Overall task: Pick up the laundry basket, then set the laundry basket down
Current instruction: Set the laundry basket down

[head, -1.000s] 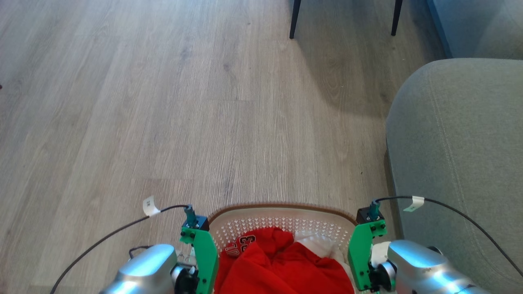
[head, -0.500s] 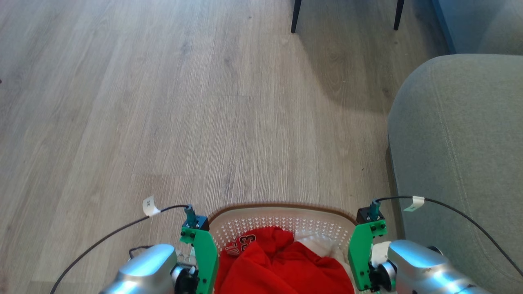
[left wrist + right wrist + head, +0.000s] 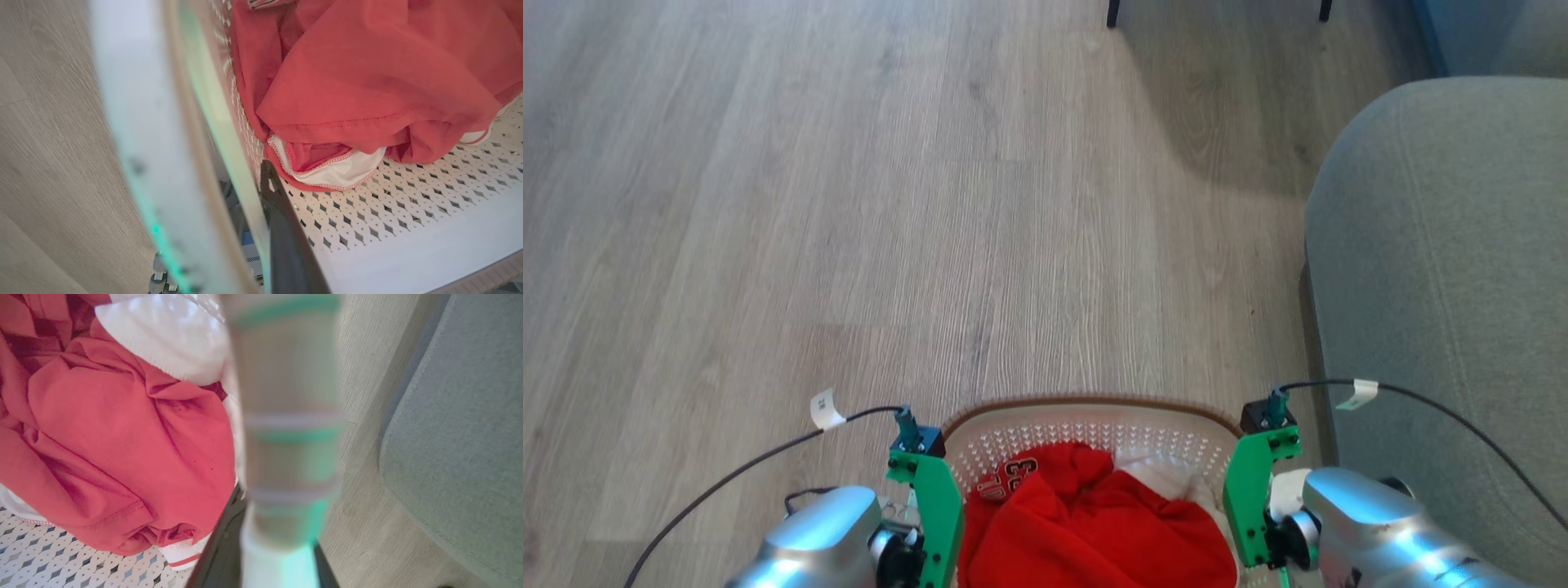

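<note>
The basket [image 3: 1086, 426] hangs between the two grippers, its white plastic walls pierced with rows of small diamond holes and its rounded rim banded in brown weave. The left gripper [image 3: 255, 212] is closed on the left wall, one dark finger [image 3: 286, 245] inside and the other outside; the right gripper [image 3: 273, 559] clamps the opposite rim in the same way. Between them lie two pieces of laundry: a crumpled red shirt [image 3: 1086, 531] with stitched hems and a white "23" on it, and a soft white cloth [image 3: 1168, 482] towards the right gripper. Two thin black cables [image 3: 743, 469] arc outward from the wrists, each with one white paper tag [image 3: 823, 408]; the print is too small to read. Beneath is grey wood-grain plank floor [image 3: 931, 245]. A rounded grey fabric sofa [image 3: 1445, 269] sits just outside the right gripper, and two dark legs [image 3: 1112, 12] stand far ahead.
</note>
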You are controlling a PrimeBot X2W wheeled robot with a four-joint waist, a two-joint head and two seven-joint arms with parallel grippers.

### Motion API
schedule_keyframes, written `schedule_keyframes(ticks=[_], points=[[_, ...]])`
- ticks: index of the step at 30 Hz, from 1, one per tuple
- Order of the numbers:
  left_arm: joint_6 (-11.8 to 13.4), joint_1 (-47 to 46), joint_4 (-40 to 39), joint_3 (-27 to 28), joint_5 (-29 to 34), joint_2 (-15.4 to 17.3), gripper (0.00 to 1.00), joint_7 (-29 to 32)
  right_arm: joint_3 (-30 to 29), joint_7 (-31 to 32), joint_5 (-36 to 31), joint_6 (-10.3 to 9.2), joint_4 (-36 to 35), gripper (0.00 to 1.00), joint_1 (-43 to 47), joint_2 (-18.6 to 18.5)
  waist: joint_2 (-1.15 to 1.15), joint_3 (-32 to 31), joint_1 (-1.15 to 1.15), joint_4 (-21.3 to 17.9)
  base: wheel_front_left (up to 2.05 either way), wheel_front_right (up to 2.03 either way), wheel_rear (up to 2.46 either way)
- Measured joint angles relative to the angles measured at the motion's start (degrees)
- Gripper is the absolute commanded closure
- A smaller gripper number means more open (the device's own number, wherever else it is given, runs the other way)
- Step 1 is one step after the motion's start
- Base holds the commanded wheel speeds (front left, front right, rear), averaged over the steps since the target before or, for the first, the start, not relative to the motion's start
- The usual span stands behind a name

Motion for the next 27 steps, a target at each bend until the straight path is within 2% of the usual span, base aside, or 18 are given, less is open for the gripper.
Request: schedule_keyframes(ticks=[11,27], points=[[0.0,-3.6,1.1,0.0,0.3,-1.0,1.00,-3.3,0.0,-4.1,0.0,0.00,-0.2,1.00,-3.3,-1.3,0.00,6.3,0.00,0.3,0.00,0.00,0.00],[0.4,-11.0,1.1,0.1,3.3,-2.1,1.00,-15.2,-0.2,-13.2,-0.1,0.01,-0.2,1.00,-11.3,-4.0,0.00,21.9,0.00,1.3,0.00,0.00,0.00]])
